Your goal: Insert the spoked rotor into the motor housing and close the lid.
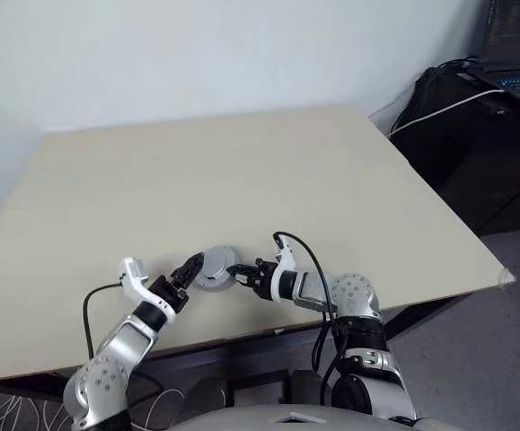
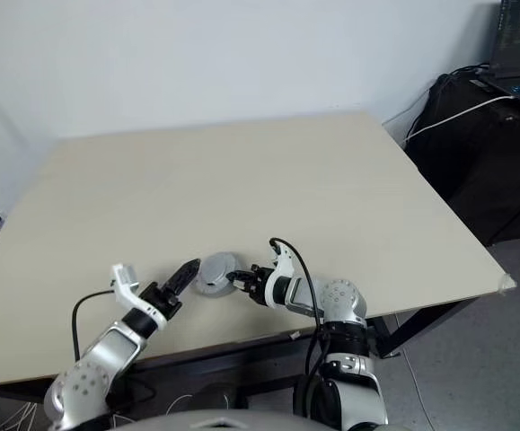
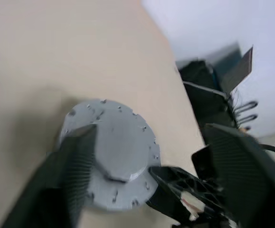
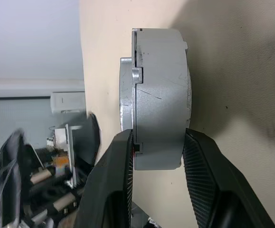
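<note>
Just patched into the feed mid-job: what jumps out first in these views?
A round grey metal motor housing with its lid on is held up near the front edge of the beige table. The right end effector is clamped across its side, while the left end effector stands open beside the housing's other side. A black laptop sits off the table's far right corner.

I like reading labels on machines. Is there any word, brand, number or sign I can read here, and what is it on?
No text can be read anywhere.
Laptop: its screen shows lines of text, too small to read.
Motor housing: plain grey, only scratches, no label.
Lid: small raised marks, not letters.
Table: no markings.
</note>
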You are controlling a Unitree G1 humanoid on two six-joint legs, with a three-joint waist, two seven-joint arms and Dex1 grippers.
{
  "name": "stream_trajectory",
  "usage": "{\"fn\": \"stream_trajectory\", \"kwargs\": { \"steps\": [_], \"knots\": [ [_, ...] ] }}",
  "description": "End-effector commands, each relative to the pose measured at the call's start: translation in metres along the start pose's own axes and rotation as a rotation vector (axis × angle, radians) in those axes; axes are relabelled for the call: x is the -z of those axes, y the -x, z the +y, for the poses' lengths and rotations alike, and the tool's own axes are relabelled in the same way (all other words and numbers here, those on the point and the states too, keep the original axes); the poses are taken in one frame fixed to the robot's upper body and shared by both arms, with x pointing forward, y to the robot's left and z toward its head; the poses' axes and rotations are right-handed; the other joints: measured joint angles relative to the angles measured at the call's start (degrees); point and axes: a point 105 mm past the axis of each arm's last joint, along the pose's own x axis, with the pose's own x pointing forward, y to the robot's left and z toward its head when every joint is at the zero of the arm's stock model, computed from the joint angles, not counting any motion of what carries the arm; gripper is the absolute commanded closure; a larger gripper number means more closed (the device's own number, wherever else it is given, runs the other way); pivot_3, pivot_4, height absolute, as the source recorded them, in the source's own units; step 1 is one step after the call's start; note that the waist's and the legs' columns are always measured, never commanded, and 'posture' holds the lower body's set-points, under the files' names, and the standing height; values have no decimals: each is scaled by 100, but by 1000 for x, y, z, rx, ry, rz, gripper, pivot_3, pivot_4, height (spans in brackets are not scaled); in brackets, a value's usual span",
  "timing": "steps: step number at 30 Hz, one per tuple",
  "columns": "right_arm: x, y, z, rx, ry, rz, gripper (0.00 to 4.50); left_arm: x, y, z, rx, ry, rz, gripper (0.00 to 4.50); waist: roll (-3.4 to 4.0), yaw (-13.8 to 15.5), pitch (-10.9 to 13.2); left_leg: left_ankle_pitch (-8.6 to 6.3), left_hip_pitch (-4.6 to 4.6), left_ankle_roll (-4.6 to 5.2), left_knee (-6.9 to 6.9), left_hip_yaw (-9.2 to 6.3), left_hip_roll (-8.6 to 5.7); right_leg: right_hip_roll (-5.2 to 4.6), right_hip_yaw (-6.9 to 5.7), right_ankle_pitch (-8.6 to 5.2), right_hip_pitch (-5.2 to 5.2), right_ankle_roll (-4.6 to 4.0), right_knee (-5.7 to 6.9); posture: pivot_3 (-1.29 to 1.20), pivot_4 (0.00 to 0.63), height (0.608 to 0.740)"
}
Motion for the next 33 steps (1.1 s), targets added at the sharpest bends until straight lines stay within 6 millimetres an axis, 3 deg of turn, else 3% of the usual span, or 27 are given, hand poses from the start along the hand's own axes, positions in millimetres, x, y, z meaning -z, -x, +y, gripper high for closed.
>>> {"fn": "stream_trajectory", "kwargs": {
  "steps": [1, 6, 12, 22, 33],
  "knots": [
    [1, -11, 32, -155, -35, -33, 3294, 1, 12, -13, 69, 92, -64, 0, -1, -16, 3, 0, 1, 0, -1, 2, 0, 0, -1, -1, 2, 1, -2, 0, 0, 740],
    [-8, -6, 44, -211, -34, -70, 3294, 22, 25, -14, 100, 294, -100, 0, -3, -18, 10, -5, 0, 8, 0, 1, 1, 0, -4, -4, -5, 8, -15, 0, 0, 740],
    [-5, -3, 59, -272, -23, -55, 3294, 33, 27, -17, 136, 428, -144, 0, 2, -14, 16, -9, -5, 15, 0, 2, 1, 0, -6, -2, 2, -1, -43, 0, 0, 740],
    [12, 4, 73, -342, -1, 27, 3294, 29, 14, -25, 201, 500, -185, 0, 2, -9, 16, -19, -8, 32, 1, 14, -1, 3, -4, 3, 1, 1, -51, 0, 0, 740],
    [33, 8, 73, -355, 2, 140, 3294, 18, 8, -24, 224, 518, -287, 0, 2, -4, 15, -20, -7, 36, 7, 31, -2, 9, 6, 4, 3, -3, -52, 0, 0, 740]
  ]
}}
